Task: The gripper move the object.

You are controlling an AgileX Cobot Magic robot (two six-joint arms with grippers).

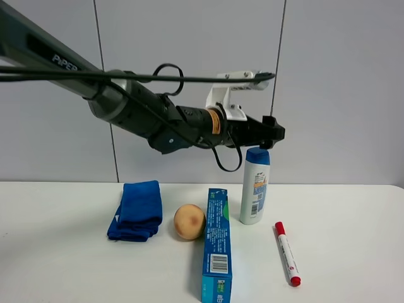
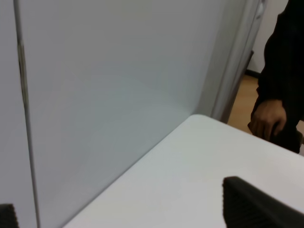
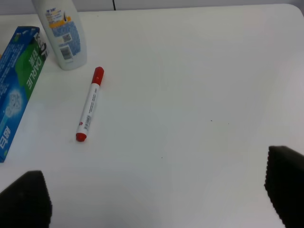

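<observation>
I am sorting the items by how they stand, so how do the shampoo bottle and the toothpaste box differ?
The shampoo bottle stands upright on the table; the toothpaste box lies flat along its length. The bottle is white with a blue cap and rounded sides; the box is blue and green with square edges. The bottle sits farther back, just under the left gripper. Both carry barcodes.

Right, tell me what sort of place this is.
Probably a lab or office test bench: a bare white table against plain grey wall panels, with unrelated items laid out, among them a shampoo bottle, toothpaste box and marker.
</observation>
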